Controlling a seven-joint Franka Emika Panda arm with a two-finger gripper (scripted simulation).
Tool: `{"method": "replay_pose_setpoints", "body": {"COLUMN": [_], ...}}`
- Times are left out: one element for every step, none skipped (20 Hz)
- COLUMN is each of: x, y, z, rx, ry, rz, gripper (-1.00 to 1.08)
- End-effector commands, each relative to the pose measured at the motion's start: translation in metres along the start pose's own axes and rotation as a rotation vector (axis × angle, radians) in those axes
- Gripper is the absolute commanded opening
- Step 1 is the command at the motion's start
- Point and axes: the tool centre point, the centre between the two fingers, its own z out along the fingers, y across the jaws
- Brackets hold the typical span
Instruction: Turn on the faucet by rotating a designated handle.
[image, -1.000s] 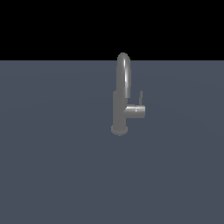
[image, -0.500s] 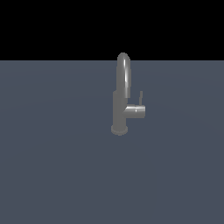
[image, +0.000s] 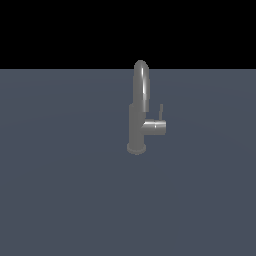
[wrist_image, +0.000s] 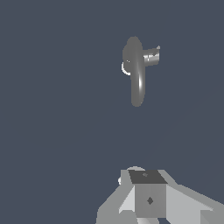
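Claw parts (wrist_image: 148, 199) were seen only at the edge of the wrist view, as pale grey blocks. No fingertips could be made out, so whether the claw was spread wide or closed narrow could not be told. Nothing was seen to be held. In the exterior view neither arm nor claw was shown at all.

The handle (image: 161, 111) was seen as a thin short rod standing upright at the outer end of the side stub (image: 156, 127), on the exterior view's right of the faucet (image: 137, 125). It was untouched. The faucet itself was stood near the middle of the flat grey-blue surface (image: 60, 190), its arched spout rising above the cylindrical body and round base. In the wrist view the faucet (wrist_image: 136, 74) was seen from above, well apart from the claw, with only the tip of the handle (wrist_image: 158, 47) showing beyond the stub.

Against the exterior pictures taken a second and half a second before, no change was found: faucet and handle were placed and posed the same. The rotation was therefore judged not yet begun, with the whole approach to the handle left to be made.
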Motion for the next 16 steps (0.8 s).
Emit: {"method": "replay_pose_setpoints", "body": {"x": [0.015,0.021,0.026,0.032,0.038,0.044,0.05,0.056,0.062,0.068,0.073,0.079,0.085,0.091,0.097,0.102], "y": [0.001,0.002,0.003,0.004,0.004,0.005,0.006,0.008,0.009,0.01,0.011,0.013,0.014,0.016,0.018,0.019], "z": [0.001,0.002,0.003,0.004,0.004,0.005,0.007,0.008,0.009,0.011,0.012,0.014,0.016,0.017,0.019,0.021], "rx": [0.034,0.048,0.062,0.076,0.091,0.105,0.119,0.134,0.148,0.163,0.178,0.192,0.207,0.222,0.237,0.252], "ry": [-0.034,-0.048,-0.062,-0.076,-0.09,-0.104,-0.118,-0.132,-0.146,-0.161,-0.175,-0.19,-0.204,-0.219,-0.233,-0.248], "rz": [0.036,0.05,0.065,0.079,0.094,0.108,0.123,0.138,0.152,0.167,0.182,0.197,0.212,0.227,0.242,0.257], "gripper": [-1.0,-1.0,-1.0,-1.0,-1.0,-1.0,-1.0,-1.0,-1.0,-1.0,-1.0,-1.0,-1.0,-1.0,-1.0,-1.0]}}
